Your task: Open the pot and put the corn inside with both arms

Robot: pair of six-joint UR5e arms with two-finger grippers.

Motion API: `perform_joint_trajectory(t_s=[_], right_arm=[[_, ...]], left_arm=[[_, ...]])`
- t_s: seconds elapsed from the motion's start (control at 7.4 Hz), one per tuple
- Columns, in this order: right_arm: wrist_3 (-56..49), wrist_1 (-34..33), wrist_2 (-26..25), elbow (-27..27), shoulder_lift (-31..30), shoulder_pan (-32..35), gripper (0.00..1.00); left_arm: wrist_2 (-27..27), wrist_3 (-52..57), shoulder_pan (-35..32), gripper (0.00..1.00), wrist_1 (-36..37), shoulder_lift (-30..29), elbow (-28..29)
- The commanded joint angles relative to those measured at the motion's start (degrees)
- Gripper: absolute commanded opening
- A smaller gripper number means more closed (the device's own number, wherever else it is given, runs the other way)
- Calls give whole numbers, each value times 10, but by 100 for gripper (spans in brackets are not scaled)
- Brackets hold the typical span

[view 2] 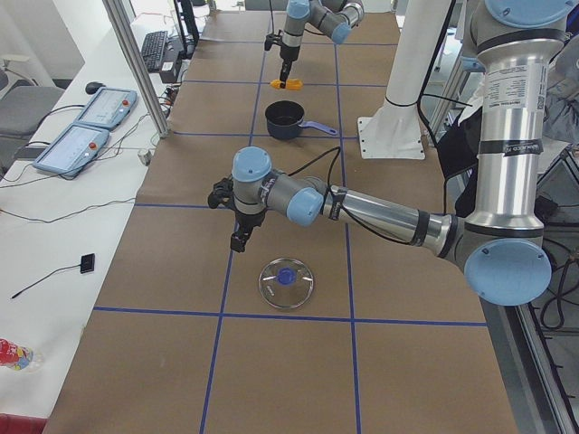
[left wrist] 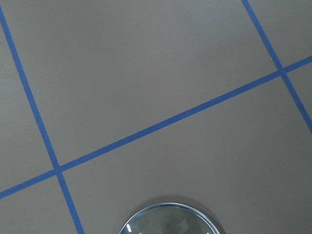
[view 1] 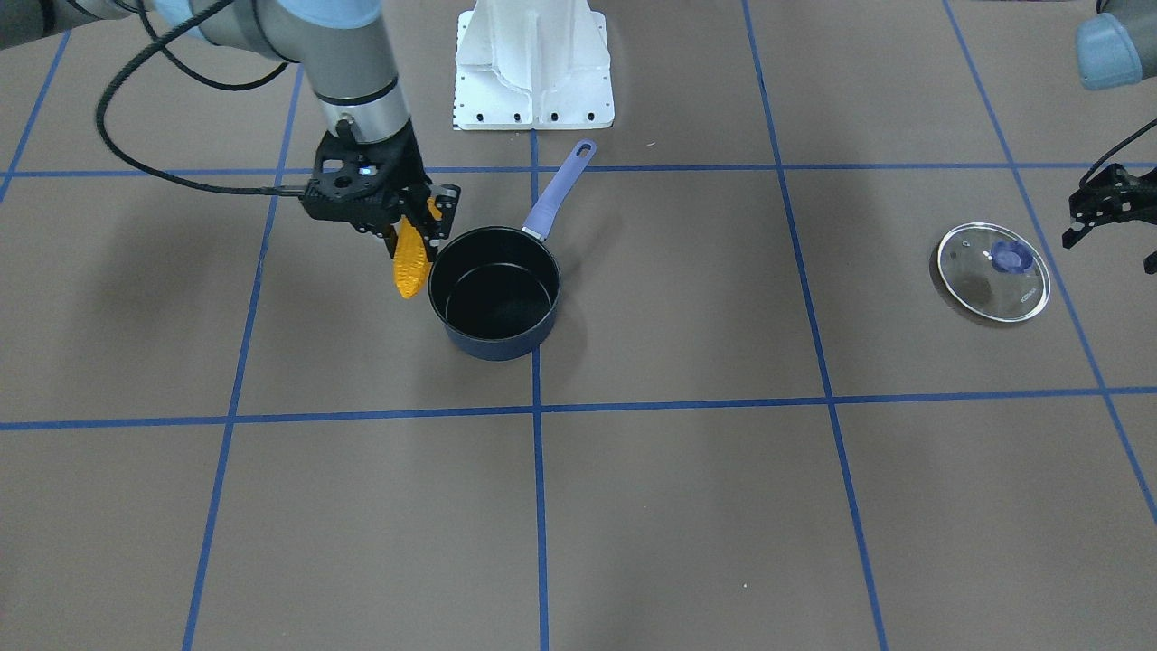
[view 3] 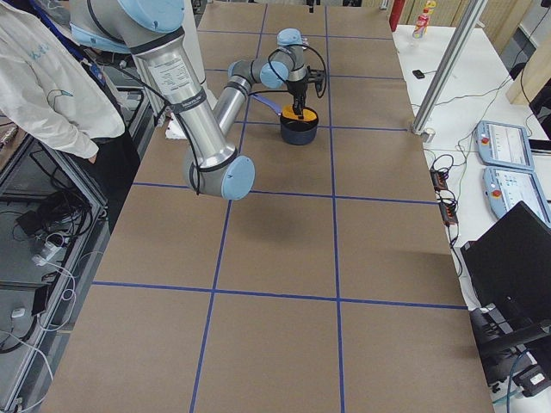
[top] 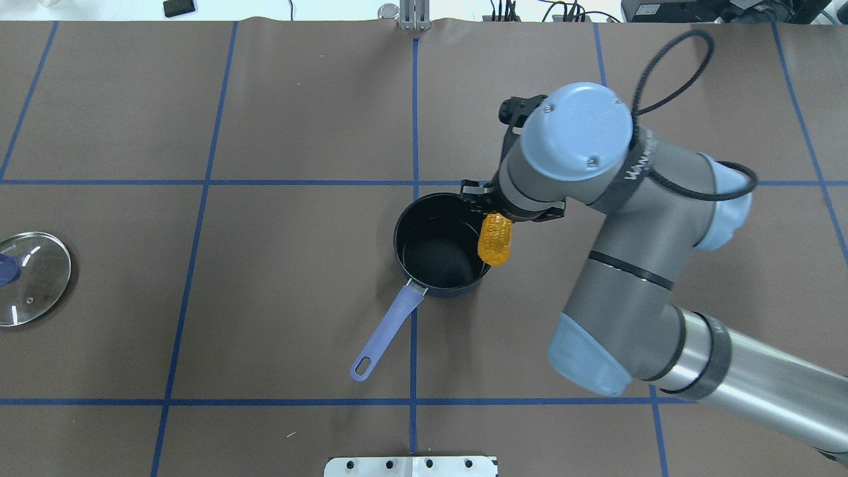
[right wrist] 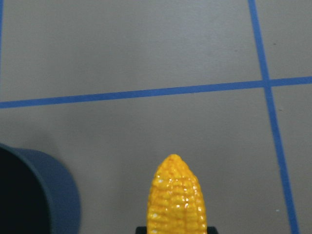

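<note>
The dark blue pot [view 1: 497, 345] stands open and empty at the table's middle, its lilac handle [view 1: 556, 199] pointing toward the robot's base. My right gripper [view 1: 418, 226] is shut on the orange-yellow corn [view 1: 409, 262], which hangs tip down just outside the pot's rim. In the right wrist view the corn [right wrist: 178, 197] is right of the pot's wall [right wrist: 53, 195]. The glass lid [view 1: 992, 271] with a blue knob lies flat far to the robot's left. My left gripper [view 1: 1110, 244] hovers beside the lid, open and empty.
The white base block [view 1: 533, 68] stands behind the pot's handle. Blue tape lines cross the brown table. A person in white [view 3: 43, 86] stands by the robot in the exterior right view. Control tablets [view 2: 86, 127] lie on a side desk.
</note>
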Motion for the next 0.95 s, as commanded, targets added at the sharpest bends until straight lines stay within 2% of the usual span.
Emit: perform_joint_trajectory(t_s=[0.0, 0.14, 0.27, 0.41, 0.81], right_arm=[[20, 34, -36, -70, 46, -27, 0], [16, 72, -36, -96, 44, -28, 22], [18, 102, -38, -119, 41, -28, 85], [16, 104, -53, -120, 40, -30, 100], [-5, 99, -40, -114, 38, -4, 100]], left_arm=[[0, -1, 0, 98, 1, 1, 1], [0, -2, 1, 98, 0, 9, -1], [0, -3, 1, 98, 0, 9, 0], [-1, -5, 1, 98, 1, 9, 1], [-1, -4, 0, 98, -5, 26, -4]])
